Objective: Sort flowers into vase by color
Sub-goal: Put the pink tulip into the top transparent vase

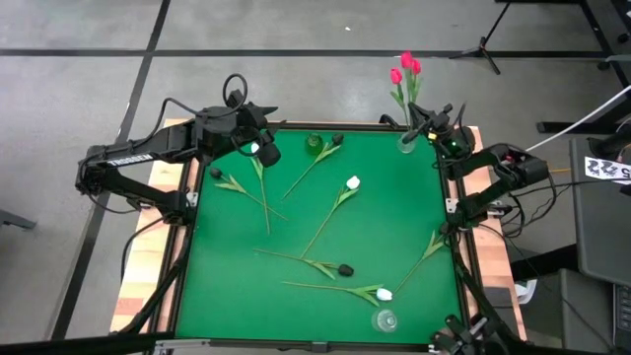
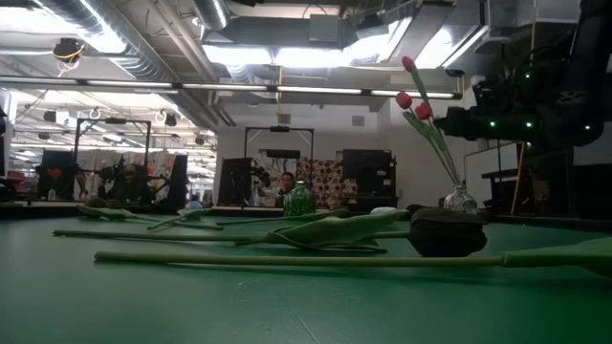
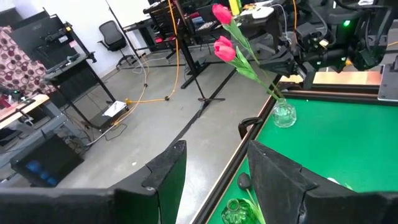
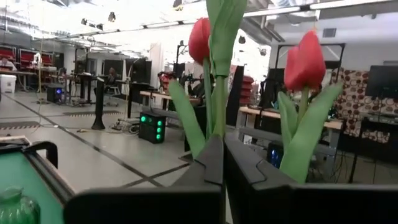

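Three red tulips (image 1: 402, 71) stand in a clear vase (image 1: 406, 144) at the table's far right corner. My right gripper (image 4: 221, 142) is shut on the stem of one of them, just above the vase mouth (image 3: 281, 102). The other two red tulips stand free beside it. Black-headed flowers (image 1: 345, 268) and white-headed flowers (image 1: 353, 182) lie flat on the green table. My left gripper (image 3: 214, 180) hovers open above the far left part of the table with nothing between its fingers. My right gripper pinches a red tulip's thin green stem (image 4: 217, 121) between its two shut fingers, low on the stem and close above the clear vase. The fingers come about level from the table's right side, across the stem. The tulip stands nearly upright, its head well above the fingers.
A green glass vase (image 1: 314, 144) stands at the middle of the far edge and another clear vase (image 1: 385, 320) near the front edge. Several flowers lie spread over the table's middle and left. Beyond the table are floor, stands and desks.
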Controlling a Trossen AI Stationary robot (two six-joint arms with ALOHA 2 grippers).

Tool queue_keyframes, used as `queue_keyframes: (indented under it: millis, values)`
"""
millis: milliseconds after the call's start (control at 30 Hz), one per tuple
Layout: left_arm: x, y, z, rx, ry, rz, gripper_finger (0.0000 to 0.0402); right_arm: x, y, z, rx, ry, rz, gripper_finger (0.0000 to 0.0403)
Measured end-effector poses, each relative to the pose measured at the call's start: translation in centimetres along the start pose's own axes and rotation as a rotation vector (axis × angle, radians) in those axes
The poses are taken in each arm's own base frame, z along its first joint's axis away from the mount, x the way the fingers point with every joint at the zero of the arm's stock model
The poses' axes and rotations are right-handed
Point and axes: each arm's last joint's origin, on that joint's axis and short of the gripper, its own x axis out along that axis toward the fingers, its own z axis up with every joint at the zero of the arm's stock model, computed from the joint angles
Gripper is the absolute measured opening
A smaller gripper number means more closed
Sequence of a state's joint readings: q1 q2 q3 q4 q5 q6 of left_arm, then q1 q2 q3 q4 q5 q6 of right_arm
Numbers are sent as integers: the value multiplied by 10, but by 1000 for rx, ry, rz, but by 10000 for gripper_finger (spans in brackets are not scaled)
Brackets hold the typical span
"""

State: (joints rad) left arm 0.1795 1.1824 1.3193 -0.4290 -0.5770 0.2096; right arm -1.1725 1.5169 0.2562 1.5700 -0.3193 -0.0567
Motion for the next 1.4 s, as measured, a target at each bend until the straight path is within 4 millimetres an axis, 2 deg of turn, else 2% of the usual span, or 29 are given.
queue_keyframes:
  millis: [133, 267, 667, 1233, 1400]
  values:
    - [0, 0, 0, -1, 0, 0, 169, 11, -3, 8, 20, -49, 39, 0]
    - [0, 0, 0, -2, 0, 0, 169, 13, -4, 9, 20, -54, 17, 0]
    - [0, 0, 1, -6, -8, 2, 169, -9, -12, -5, 41, 30, -46, 0]
    - [0, 1, 2, -22, -21, 4, 169, -9, -11, -6, 102, 33, -28, 0]
    - [0, 1, 2, -22, -22, 5, 169, -9, -10, -12, 137, 64, -18, 0]
